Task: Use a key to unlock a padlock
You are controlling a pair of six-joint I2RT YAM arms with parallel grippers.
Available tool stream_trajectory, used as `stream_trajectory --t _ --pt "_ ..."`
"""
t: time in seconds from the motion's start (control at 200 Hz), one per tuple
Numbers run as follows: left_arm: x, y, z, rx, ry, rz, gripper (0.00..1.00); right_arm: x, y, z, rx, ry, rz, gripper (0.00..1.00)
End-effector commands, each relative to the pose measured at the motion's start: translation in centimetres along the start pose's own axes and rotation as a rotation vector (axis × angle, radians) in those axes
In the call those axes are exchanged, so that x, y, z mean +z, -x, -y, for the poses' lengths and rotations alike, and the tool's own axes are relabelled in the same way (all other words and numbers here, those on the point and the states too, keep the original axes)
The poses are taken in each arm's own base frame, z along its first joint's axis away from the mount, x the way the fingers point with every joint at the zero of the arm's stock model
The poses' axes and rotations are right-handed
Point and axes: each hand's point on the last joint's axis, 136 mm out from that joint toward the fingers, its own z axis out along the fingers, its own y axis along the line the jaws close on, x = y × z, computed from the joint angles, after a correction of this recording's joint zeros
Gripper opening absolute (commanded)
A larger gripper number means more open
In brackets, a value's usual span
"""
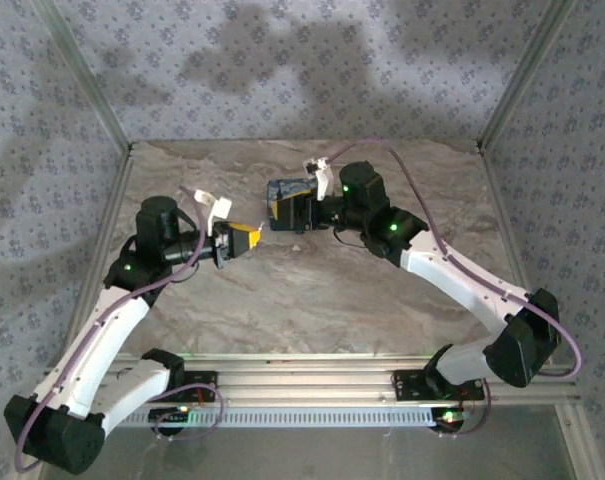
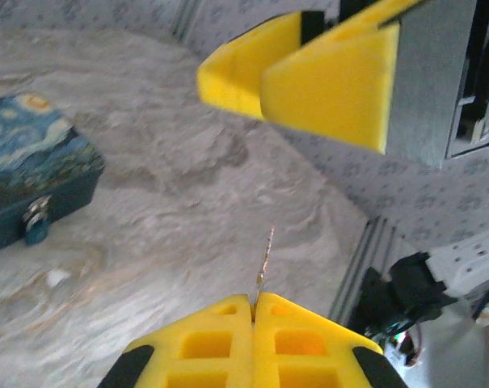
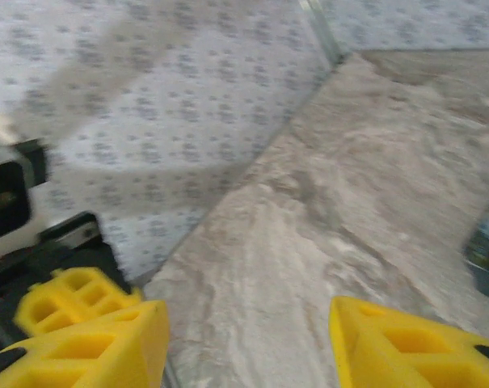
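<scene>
The padlock (image 1: 284, 193) hangs on a box printed with a blue and yellow night sky, lying at the back middle of the table. In the left wrist view the box (image 2: 30, 166) shows at the left, with the small padlock hanging on its dark side. My left gripper (image 1: 246, 238) sits left of it, shut (image 2: 253, 305) on the key (image 2: 265, 257). Only the thin pale blade sticks out; the blue head is hidden between the pads. My right gripper (image 1: 304, 210) hides part of the box in the top view and is open (image 3: 248, 343), with nothing between its fingers (image 2: 325, 77).
Marbled grey tabletop (image 1: 312, 290) with patterned fabric walls (image 1: 282, 60) on three sides and metal corner posts. A metal rail (image 1: 302, 380) runs along the near edge by the arm bases. The left gripper's yellow fingertips (image 3: 66, 295) show close by in the right wrist view.
</scene>
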Motion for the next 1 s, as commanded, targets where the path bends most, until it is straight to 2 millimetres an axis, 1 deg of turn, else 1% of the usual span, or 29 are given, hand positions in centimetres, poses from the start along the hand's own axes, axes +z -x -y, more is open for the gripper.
stream_trajectory --t 0.0,0.09,0.165,0.21,0.22,0.25,0.32,0.35,0.435,0.505,0.515,0.535,0.675,0.695,0.73,0.864,0.994 --pt "-0.7 -3.1 -2.3 0.002 0.132 -0.098 0.00 -0.8 -1.3 4.4 0.072 -0.236 -0.034 0.58" --pt "-0.6 -4.2 -3.3 -0.033 0.173 -0.106 0.00 -0.7 -4.3 8.1 0.141 -0.398 -0.107 0.58" --pt "-0.6 -4.8 -4.5 -0.066 0.225 -0.116 0.00 0.1 -6.8 10.3 0.181 -0.463 -0.156 0.58" --pt "-0.6 -5.2 -5.9 -0.095 0.284 -0.123 0.00 0.6 -7.7 11.3 0.197 -0.495 -0.170 0.58" --pt "-0.6 -5.2 -6.2 -0.106 0.300 -0.122 0.00 0.6 -9.0 12.2 0.206 -0.518 -0.197 0.58" --pt "-0.5 -5.2 -7.4 -0.136 0.342 -0.117 0.00 0.8 -10.2 13.1 0.217 -0.544 -0.229 0.58" --pt "0.1 -4.6 -9.1 -0.183 0.375 -0.105 0.00 1.3 -11.8 14.6 0.235 -0.577 -0.278 0.58" --pt "0.4 -4.5 -9.9 -0.196 0.391 -0.108 0.00 1.5 -12.3 15.1 0.277 -0.587 -0.291 0.59" --pt "1.2 -4.1 -12.2 -0.210 0.461 -0.135 0.00 1.5 -12.5 17.1 0.346 -0.604 -0.310 0.59" --pt "1.5 -3.7 -14.0 -0.228 0.521 -0.140 0.00 1.5 -12.2 18.6 0.389 -0.609 -0.295 0.59" --pt "1.6 -3.6 -14.3 -0.231 0.530 -0.138 0.00 1.8 -11.0 18.5 0.388 -0.598 -0.271 0.59" --pt "1.6 -3.4 -14.8 -0.234 0.547 -0.132 0.00 1.8 -10.4 18.8 0.395 -0.595 -0.260 0.59" --pt "1.8 -2.8 -18.4 -0.275 0.644 -0.101 0.00 2.0 -8.1 20.4 0.388 -0.601 -0.248 0.59" --pt "1.9 -2.8 -18.9 -0.280 0.654 -0.103 0.00 2.0 -8.2 20.8 0.394 -0.609 -0.254 0.59" --pt "2.0 -2.6 -19.6 -0.287 0.666 -0.104 0.00 2.1 -7.6 21.3 0.403 -0.614 -0.250 0.60" --pt "3.8 -2.3 -22.6 -0.317 0.678 -0.153 0.00 3.0 -5.8 24.5 0.395 -0.623 -0.256 0.65" --pt "5.9 -1.6 -25.0 -0.329 0.676 -0.205 0.00 3.9 -5.4 27.7 0.412 -0.653 -0.262 0.67"
